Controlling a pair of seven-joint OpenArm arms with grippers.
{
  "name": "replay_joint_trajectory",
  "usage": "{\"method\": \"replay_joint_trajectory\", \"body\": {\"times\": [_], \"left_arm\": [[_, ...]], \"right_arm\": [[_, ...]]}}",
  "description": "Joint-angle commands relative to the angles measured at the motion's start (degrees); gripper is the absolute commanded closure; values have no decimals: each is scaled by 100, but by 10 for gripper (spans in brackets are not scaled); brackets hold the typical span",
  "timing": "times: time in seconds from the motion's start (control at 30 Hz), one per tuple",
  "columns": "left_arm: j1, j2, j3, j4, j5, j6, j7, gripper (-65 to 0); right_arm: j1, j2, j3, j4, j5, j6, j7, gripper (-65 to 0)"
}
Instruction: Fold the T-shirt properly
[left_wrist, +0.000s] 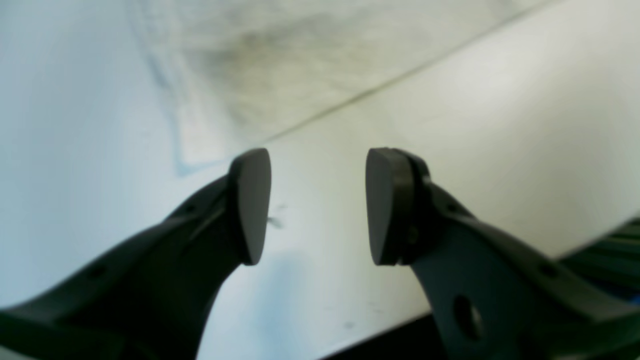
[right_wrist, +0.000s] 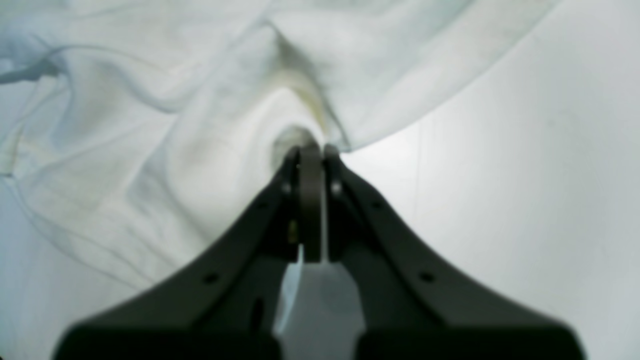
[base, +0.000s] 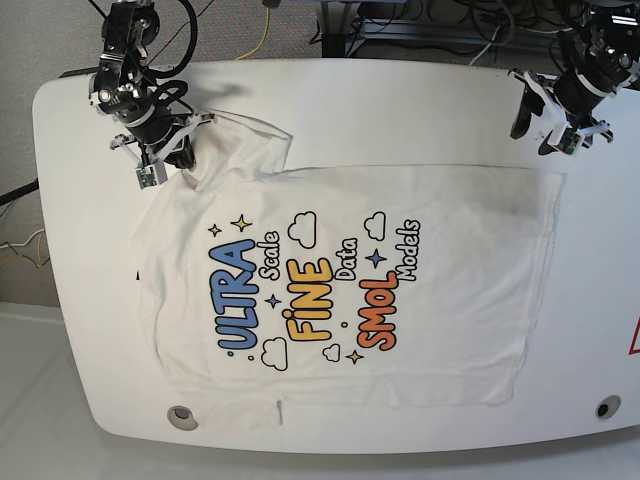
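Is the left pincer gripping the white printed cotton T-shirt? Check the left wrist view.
No: the left pincer stands open over the white table, its pads apart with nothing between them.

Both arms: black segmented links with black cables looped along them, white housings at the wrists. Left matte-black plastic two-finger gripper (left_wrist: 317, 205) has curved fingers with flat, rounded dark pads (left_wrist: 250, 205) and small round holes along each finger, plus one oval cutout. Right matte-black plastic two-finger gripper (right_wrist: 311, 165): same moulded black fingers, small screw holes near the tips and further down the shanks.
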Motion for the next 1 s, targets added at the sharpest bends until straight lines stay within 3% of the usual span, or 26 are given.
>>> {"method": "replay_joint_trajectory", "body": {"times": [0.0,0.2,0.4,0.53,0.73,0.8,0.97], "left_arm": [[-24,-103,-105,70,-80,29,-38,-282],[-174,-78,-297,-8,-328,-102,556,-287],[-461,-99,-466,-313,-517,-191,762,-294],[-936,-115,-490,-1148,-632,-209,562,-302],[-1494,-115,-652,-1986,-920,-269,876,-313],[-2089,-101,-901,-3019,-1634,-494,1340,-325],[-2357,-121,-981,-3530,-1989,-535,1513,-329]], "right_arm": [[-8,59,24,52,-55,58,-186,0],[5,105,-36,56,-107,50,-128,0],[-1,110,-33,31,-92,45,-154,0],[-3,135,-17,41,-44,-9,-185,0],[-10,124,-22,55,-45,-15,-148,0],[-14,118,-42,34,-88,16,-101,0],[-11,115,-30,30,-80,16,-97,0]]}}
